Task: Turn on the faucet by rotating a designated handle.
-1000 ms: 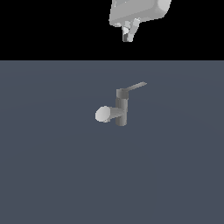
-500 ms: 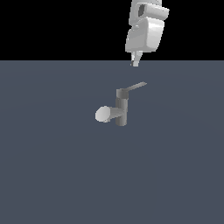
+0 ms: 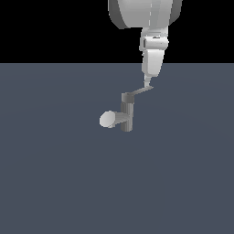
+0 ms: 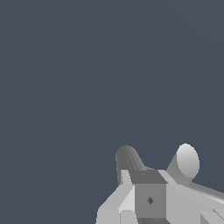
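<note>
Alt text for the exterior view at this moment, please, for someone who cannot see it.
A white robot arm reaches down from above, its gripper tip at the outer end of the handle, a thin light-grey lever on top of a small grey faucet. The faucet stands upright on a plain dark blue-grey floor, its spout pointing toward the exterior view's left.

Looking down the claw (image 4: 151,201): its pale grey blocks fill the near corner. Just beyond it the faucet (image 4: 127,162) shows its ribbed dark body, the spout's pale round face beside, over bare slate-grey worktop (image 4: 65,87).
</note>
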